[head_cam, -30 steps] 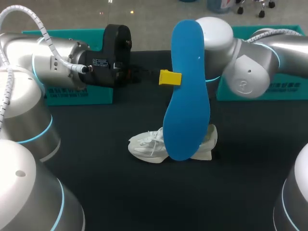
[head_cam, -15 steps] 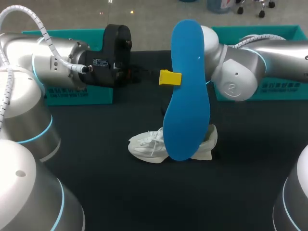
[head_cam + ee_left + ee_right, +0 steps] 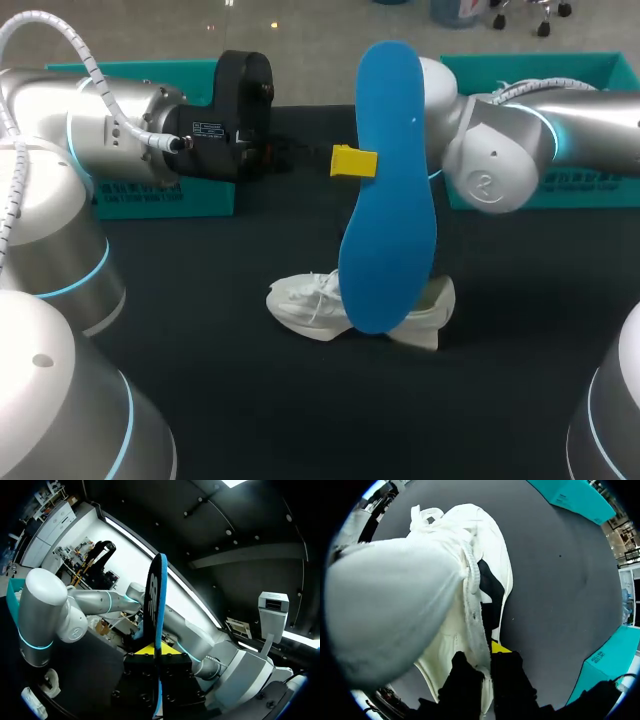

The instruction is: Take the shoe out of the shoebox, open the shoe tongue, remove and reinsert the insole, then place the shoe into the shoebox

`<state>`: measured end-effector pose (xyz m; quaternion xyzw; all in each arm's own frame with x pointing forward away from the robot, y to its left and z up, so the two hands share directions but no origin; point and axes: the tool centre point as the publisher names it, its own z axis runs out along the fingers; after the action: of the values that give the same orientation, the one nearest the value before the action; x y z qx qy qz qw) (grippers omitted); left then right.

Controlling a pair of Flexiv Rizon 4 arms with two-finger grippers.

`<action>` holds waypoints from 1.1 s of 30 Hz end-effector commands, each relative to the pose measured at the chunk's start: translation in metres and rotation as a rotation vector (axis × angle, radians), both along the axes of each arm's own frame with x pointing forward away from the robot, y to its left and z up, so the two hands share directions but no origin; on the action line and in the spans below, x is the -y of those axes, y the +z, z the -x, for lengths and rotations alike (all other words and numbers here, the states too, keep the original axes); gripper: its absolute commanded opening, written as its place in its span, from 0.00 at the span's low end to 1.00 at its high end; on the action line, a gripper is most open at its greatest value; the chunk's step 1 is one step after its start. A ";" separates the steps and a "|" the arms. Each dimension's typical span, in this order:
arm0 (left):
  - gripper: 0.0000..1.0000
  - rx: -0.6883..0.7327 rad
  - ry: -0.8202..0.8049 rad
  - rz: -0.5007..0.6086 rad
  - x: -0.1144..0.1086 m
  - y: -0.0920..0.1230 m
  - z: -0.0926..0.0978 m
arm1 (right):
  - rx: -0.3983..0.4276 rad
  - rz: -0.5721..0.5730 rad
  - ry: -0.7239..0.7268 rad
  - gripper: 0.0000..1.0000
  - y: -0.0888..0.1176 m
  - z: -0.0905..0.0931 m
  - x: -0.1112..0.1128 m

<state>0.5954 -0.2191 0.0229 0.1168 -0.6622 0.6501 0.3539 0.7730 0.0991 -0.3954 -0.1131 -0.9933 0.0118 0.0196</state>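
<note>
Reinsert step now: left gripper (image 3: 353,161) clamps the blue insole (image 3: 385,200) upright over the white sneaker (image 3: 305,300) on the table (image 3: 300,410), right gripper (image 3: 487,655) pinches its collar. Next it needs tilting toe-first into the opening

insole (image 3: 388,190) upright in my left claw (image 3: 358,161), before shoe (image 3: 300,300) | shoe on counter (image 3: 250,400), in my right claw (image 3: 487,655) | shoebox pieces (image 3: 170,195) behind, either side

The table (image 3: 300,400) carries a dark, matte black covering that runs its whole width. The surface is plain and even, and it shows as charcoal grey where the room's light falls on it more strongly.
</note>
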 end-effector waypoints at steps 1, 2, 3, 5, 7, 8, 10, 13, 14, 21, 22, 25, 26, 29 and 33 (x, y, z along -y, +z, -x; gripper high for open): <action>0.00 0.000 0.000 0.000 0.001 0.000 0.000 | -0.142 0.028 -0.480 0.00 -0.005 0.003 -0.003; 0.00 0.000 0.000 0.000 0.001 0.000 0.000 | -0.129 0.050 -0.543 0.00 -0.002 0.006 -0.004; 0.00 0.000 0.000 0.000 0.001 0.000 0.000 | -0.147 0.040 -0.615 0.00 0.002 0.009 -0.006; 0.00 0.000 0.000 0.000 0.001 0.000 0.000 | -0.142 0.015 -0.707 0.00 0.009 0.014 -0.011; 0.00 0.000 0.000 0.000 0.001 0.000 0.000 | -0.139 0.003 -0.820 0.00 0.016 0.018 -0.013; 0.00 0.000 0.000 0.000 0.001 0.000 0.000 | -0.147 -0.012 -0.827 0.00 0.018 0.018 -0.014; 0.00 0.000 0.000 0.000 0.001 0.000 0.000 | -0.136 -0.015 -0.925 0.00 0.024 0.021 -0.016; 0.00 0.000 0.000 0.000 0.001 0.000 0.000 | -0.141 -0.059 -1.050 0.00 0.028 0.025 -0.016; 0.00 0.000 0.000 0.000 0.001 0.000 0.000 | -0.141 -0.064 -1.063 0.00 0.029 0.026 -0.016; 0.00 0.000 0.000 0.000 0.001 0.000 0.000 | -0.112 -0.132 -1.193 0.00 0.036 0.033 -0.023; 0.00 0.000 0.000 0.000 0.001 0.000 0.000 | -0.080 -0.148 -1.210 0.00 0.038 0.034 -0.025; 0.00 0.000 0.000 0.000 0.001 0.000 0.000 | -0.080 -0.148 -1.210 0.00 0.038 0.034 -0.025; 0.00 0.000 0.000 0.000 0.001 0.000 0.000 | -0.080 -0.148 -1.210 0.00 0.038 0.034 -0.025; 0.00 0.000 0.000 0.000 0.001 0.000 0.000 | -0.080 -0.148 -1.210 0.00 0.038 0.034 -0.025; 0.00 0.000 0.000 0.000 0.001 0.000 0.000 | -0.074 -0.121 -1.234 0.00 0.032 0.021 -0.023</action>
<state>0.5954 -0.2191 0.0229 0.1168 -0.6622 0.6501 0.3539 0.7495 0.1290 -0.3577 -0.6084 -0.7893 -0.0368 0.0742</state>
